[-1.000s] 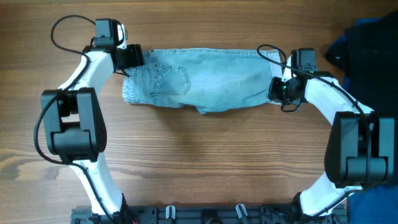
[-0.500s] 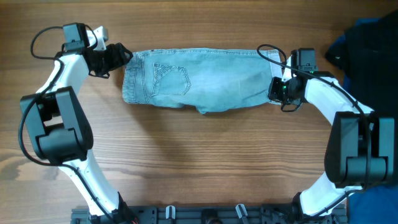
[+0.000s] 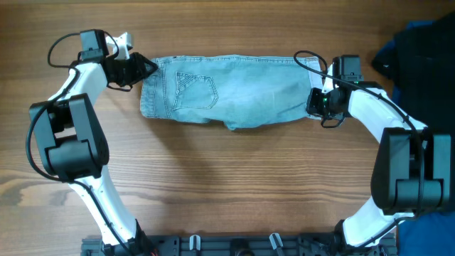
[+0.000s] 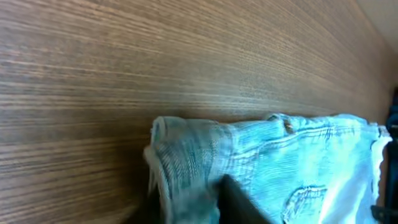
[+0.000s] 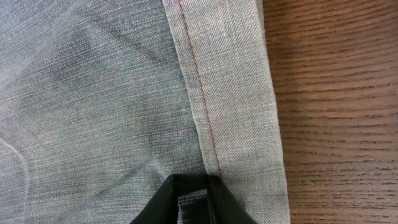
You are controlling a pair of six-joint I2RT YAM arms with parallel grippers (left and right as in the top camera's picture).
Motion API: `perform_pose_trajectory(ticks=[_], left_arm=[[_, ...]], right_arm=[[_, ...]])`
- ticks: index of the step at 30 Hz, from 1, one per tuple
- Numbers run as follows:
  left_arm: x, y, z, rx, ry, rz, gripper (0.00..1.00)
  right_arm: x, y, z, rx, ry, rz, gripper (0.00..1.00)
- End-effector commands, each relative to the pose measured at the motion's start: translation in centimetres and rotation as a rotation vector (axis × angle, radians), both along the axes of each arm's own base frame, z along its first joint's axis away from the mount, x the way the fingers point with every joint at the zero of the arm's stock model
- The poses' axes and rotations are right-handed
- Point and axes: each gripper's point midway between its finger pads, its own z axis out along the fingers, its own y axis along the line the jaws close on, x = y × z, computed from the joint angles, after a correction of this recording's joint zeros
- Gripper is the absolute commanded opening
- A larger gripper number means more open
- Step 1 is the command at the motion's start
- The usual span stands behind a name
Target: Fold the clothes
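Table (image 3: pixel 227 178): brown wood grain, filling the overhead view.
Jeans (image 3: pixel 234 92): light blue faded denim, lying flat as a long band across the far middle of the table, waistband end toward the left arm, hemmed end toward the right arm.
Dark heap (image 3: pixel 419 50): dark blue and black garments at the far right corner, apart from the jeans.
Left gripper (image 3: pixel 144 69): at the far waistband corner of the jeans; one dark finger (image 4: pixel 245 202) lies against the bunched denim, and the pincer is still partly open, closing.
Right gripper (image 3: pixel 318 103): at the hemmed end, fingertips drawn narrow and pinching the denim beside the hem seam (image 5: pixel 199 99).
Back pocket (image 3: pixel 195 89): stitched, facing up near the waistband.
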Motion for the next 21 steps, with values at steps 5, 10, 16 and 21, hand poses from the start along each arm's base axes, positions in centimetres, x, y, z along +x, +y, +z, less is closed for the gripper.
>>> perform_pose_trajectory(ticks=[5,10,16,21], left_arm=[[-0.4,-0.9,5.8,-0.024,-0.080,-0.031,0.07],[-1.8,-1.2,6.8,-0.033,-0.036,-0.030,0.04],[-2.5,-1.2,6.4,-0.032,0.002,-0.025,0.04],[-2.4,-0.9,6.2,-0.013,0.004,-0.016,0.04]], right_arm=[[4.0,0.0,5.3,-0.026,-0.151,0.044,0.43],[7.5,-0.9,12.3,-0.071,-0.328,0.103,0.59],[10.8,-2.2,9.7,-0.145,-0.402,0.206,0.48],[13.1,-2.3,5.4,-0.155,-0.413,0.225,0.43]])
